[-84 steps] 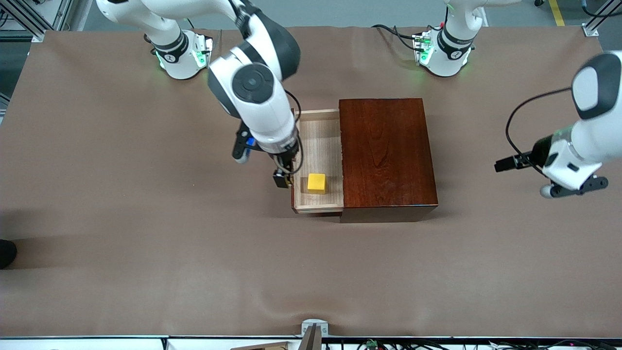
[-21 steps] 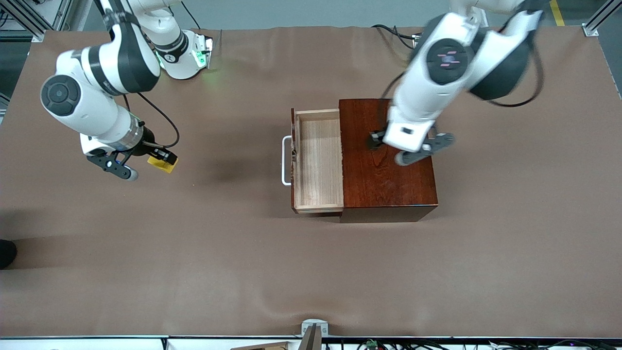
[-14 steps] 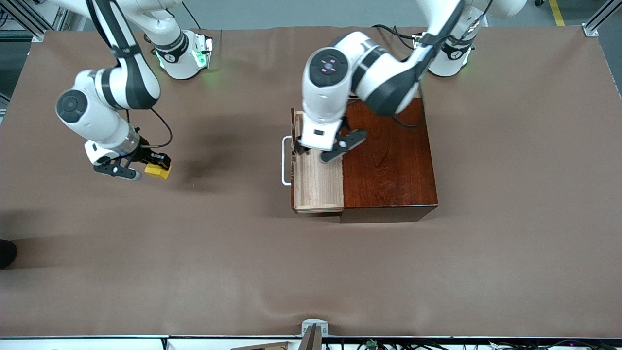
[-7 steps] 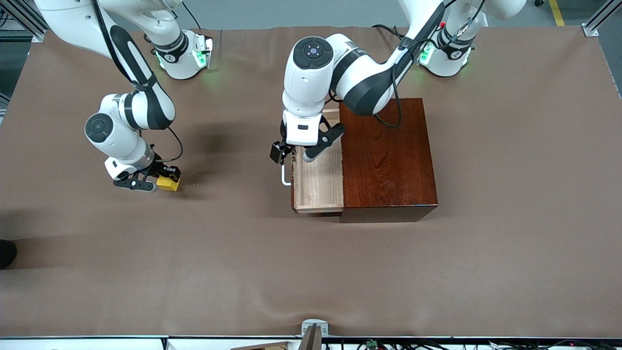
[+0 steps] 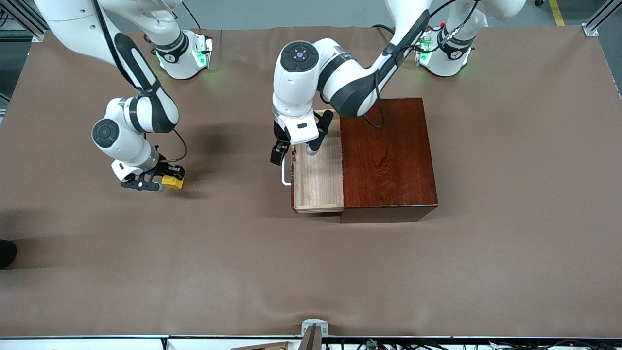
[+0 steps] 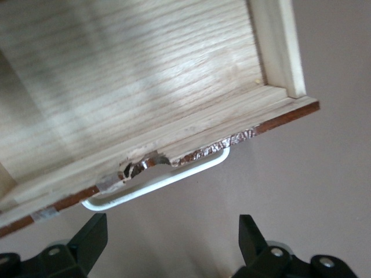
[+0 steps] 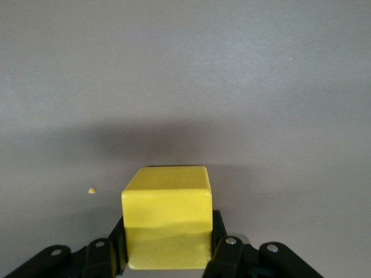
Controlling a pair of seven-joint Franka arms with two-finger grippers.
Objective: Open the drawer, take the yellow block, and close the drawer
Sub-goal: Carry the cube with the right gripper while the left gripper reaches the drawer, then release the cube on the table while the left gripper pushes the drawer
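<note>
The drawer [image 5: 318, 170] stands pulled out of the mahogany box [image 5: 386, 155], and its pale-wood tray is empty. Its white handle [image 5: 285, 176] points toward the right arm's end of the table. My left gripper [image 5: 278, 156] is open over the handle's upper end, just outside the drawer front. In the left wrist view the handle [image 6: 156, 182] and tray [image 6: 145, 87] lie ahead of the open left gripper [image 6: 172, 249], which touches neither. My right gripper [image 5: 163, 183] is shut on the yellow block [image 5: 172, 182], low at the table; the right wrist view shows the block [image 7: 166, 223] clamped in that gripper [image 7: 166, 255].
The brown table cover [image 5: 311, 272] lies flat around the box. The arm bases [image 5: 182, 53] stand along the edge farthest from the front camera. A small crumb [image 7: 91, 190] lies on the cover beside the block.
My right gripper has carried the yellow block out of the drawer and down to the table toward the right arm's end. My left arm has swung in over the box to the drawer handle.
</note>
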